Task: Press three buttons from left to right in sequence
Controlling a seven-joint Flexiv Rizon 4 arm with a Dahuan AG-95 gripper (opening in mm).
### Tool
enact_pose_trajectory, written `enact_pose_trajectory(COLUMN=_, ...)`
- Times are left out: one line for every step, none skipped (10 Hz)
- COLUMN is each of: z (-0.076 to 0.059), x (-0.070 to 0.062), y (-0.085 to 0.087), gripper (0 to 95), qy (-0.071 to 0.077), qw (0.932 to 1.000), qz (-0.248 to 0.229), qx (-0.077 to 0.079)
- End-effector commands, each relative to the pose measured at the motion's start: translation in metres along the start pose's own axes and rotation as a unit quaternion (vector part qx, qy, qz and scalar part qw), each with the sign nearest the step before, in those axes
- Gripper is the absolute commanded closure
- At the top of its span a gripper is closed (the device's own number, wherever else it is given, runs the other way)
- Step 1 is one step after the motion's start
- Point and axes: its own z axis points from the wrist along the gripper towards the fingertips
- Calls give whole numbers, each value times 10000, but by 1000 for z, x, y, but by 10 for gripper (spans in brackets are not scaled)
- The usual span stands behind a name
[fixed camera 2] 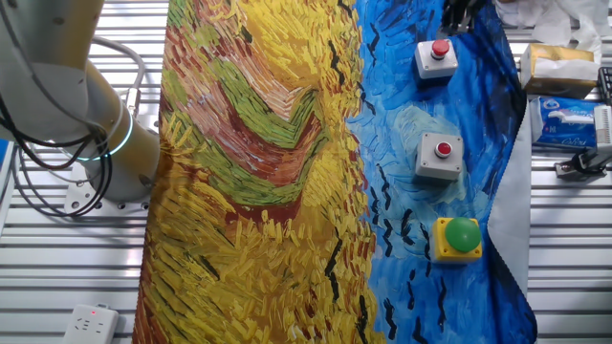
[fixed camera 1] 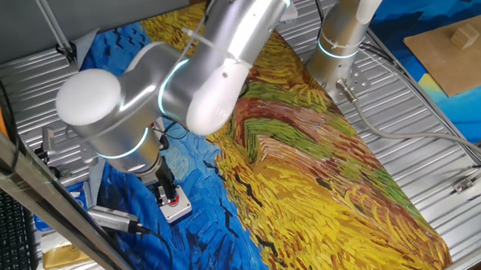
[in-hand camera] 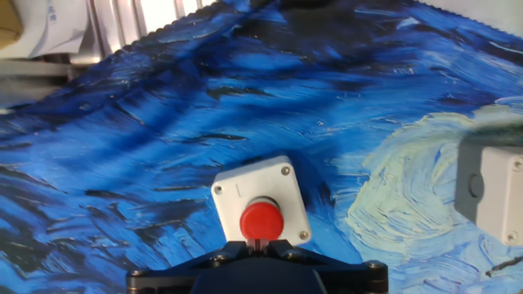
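A red-capped button box (in-hand camera: 261,202) on a grey-white housing is seen at the lower centre of the hand view, its round cap directly above the dark body of the tool (in-hand camera: 260,245) at the six o'clock edge. In the other fixed view the same box (fixed camera 2: 436,58) sits at about one o'clock, with a second red-capped box (fixed camera 2: 441,158) toward three o'clock and the green-capped yellow box (fixed camera 2: 458,238) toward four o'clock; the three are set in a row, well apart, on the blue part of a painted cloth (fixed camera 2: 258,172) spread over the desk (fixed camera 2: 57,287). In the one fixed view the tool (fixed camera 1: 166,193) is found at seven o'clock, just above or touching the cap of this end box (fixed camera 1: 173,205); contact cannot be confirmed. The fingertips are together.

The step in hand is judged to be a press on this end button; whether it comes first or last in the sequence cannot be settled from these views. For a clean press, the tool should be centred on the cap and driven straight down, so the light box is not tipped or slid on the cloth. A straight lift should follow before any sideways travel. The cap's edge should be avoided.
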Motion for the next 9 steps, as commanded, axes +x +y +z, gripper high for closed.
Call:
enact_pose_trajectory(z=7, x=-2, y=-3, gripper=950, qy=-42, qw=10000, qz=-28, qx=3)
enact_pose_trajectory(z=8, x=-3, y=-3, gripper=950, qy=-44, qw=10000, qz=-33, qx=7)
enact_pose_trajectory(z=10, x=-4, y=-4, gripper=950, qy=-47, qw=10000, qz=-42, qx=16)
enact_pose_trajectory(z=15, x=-6, y=-5, gripper=950, qy=-61, qw=10000, qz=-60, qx=12)
enact_pose_trajectory(z=19, x=-8, y=-6, gripper=950, qy=-64, qw=10000, qz=-67, qx=15)
enact_pose_trajectory(z=22, x=-10, y=-7, gripper=950, qy=-59, qw=9999, qz=-84, qx=20)
enact_pose_trajectory(z=24, x=-11, y=-7, gripper=950, qy=-49, qw=10000, qz=-84, qx=17)
enact_pose_trajectory(z=25, x=-12, y=-7, gripper=950, qy=-38, qw=10000, qz=-88, qx=18)
enact_pose_trajectory(z=26, x=-13, y=-7, gripper=950, qy=-20, qw=10000, qz=-91, qx=20)
